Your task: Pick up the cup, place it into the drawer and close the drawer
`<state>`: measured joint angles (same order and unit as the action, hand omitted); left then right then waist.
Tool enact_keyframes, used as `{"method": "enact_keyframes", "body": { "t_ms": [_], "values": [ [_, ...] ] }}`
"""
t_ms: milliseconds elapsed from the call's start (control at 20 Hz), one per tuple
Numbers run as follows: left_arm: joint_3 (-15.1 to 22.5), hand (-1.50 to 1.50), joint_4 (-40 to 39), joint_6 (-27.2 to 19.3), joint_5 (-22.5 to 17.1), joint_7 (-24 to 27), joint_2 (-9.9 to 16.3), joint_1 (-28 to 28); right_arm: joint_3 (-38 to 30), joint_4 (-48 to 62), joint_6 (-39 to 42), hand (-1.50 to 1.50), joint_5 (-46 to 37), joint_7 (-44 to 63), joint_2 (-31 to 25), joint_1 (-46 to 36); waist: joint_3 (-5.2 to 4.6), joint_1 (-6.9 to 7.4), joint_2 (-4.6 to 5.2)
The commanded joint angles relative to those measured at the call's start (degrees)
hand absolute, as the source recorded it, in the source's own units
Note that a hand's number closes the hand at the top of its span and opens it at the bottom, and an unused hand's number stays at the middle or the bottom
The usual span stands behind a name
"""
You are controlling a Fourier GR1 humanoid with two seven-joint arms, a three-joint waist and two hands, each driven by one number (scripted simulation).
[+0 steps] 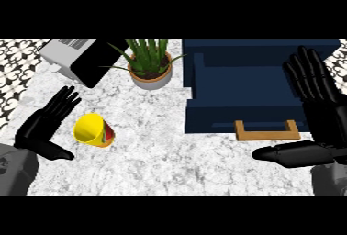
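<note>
While both hands hang spread, the cup lies untouched on the counter.

The left hand (46, 123), fingers straight, is just beside the upright yellow cup (93, 130) on the marble counter (156, 156). The right hand (318, 110), fingers extended, is over the open navy drawer (237, 82) with its wooden handle (267, 130); a potted plant (150, 64) and toaster (78, 59) stand behind.

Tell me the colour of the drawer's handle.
Light wooden brown, on the navy drawer; the handle shows in the head view.
</note>
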<state>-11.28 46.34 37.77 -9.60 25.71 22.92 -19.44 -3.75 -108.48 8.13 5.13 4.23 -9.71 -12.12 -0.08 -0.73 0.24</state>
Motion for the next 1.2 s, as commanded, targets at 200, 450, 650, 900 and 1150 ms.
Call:
{"method": "enact_keyframes", "body": {
  "t_ms": [200,450,650,900,1150],
  "values": [
    [1.92,-1.50,-21.69,-1.10,10.43,18.60,1.00,-5.95,-0.40,-0.86,0.72,-1.50,0.65,1.22,-0.30,-1.13,-0.08,-0.61,0.19],
    [2.86,-1.50,-28.14,-3.21,12.91,23.54,1.13,-8.05,-0.77,2.34,0.42,-1.50,0.44,1.18,-0.11,-3.57,-0.12,-0.77,0.37],
    [2.46,-1.50,-29.97,-2.78,12.33,25.49,1.03,-8.37,-2.96,-0.02,2.48,-1.50,3.93,2.39,-1.76,-1.80,-0.17,-1.37,0.44],
    [3.26,-1.50,-31.19,-6.35,13.54,30.00,-1.64,-8.27,-1.86,0.87,3.44,-1.50,3.31,0.80,-1.57,-1.53,-0.27,-1.93,0.70],
    [3.29,-1.50,-33.17,-6.68,13.94,31.14,-1.70,-9.73,-0.43,-2.53,0.85,-1.50,1.90,4.93,-0.61,-2.78,-0.33,-2.27,0.67]
  ]
}}
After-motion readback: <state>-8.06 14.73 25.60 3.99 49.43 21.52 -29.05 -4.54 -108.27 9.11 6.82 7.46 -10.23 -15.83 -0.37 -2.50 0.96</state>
